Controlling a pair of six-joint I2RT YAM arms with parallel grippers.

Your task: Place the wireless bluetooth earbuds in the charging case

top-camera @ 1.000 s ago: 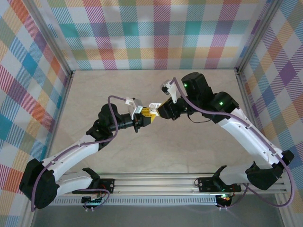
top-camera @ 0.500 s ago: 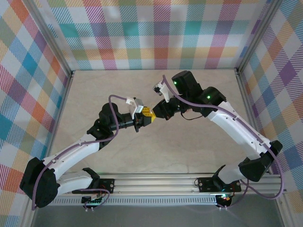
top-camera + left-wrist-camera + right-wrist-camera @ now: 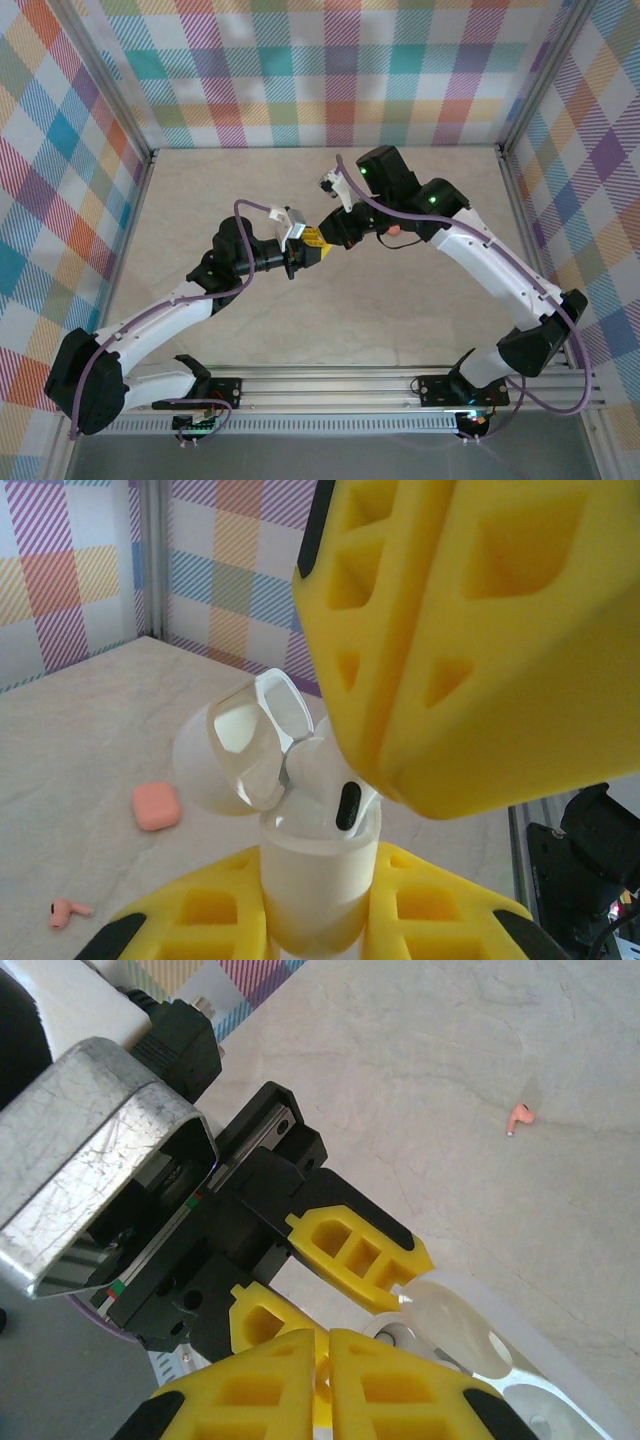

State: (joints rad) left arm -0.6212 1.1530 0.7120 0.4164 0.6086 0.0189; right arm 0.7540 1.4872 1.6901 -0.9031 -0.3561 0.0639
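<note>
Clearly the white earbud is tiny, light and made of smooth hard plastic, so it slips easily; it is best nipped at its rounded head. It sits half inside the glossy charging case, whose lid is open. The left end effector clamps the case body. The right end effector is pressed together, seemingly on the earbud. One pink earbud lies on the tabletop.
</note>
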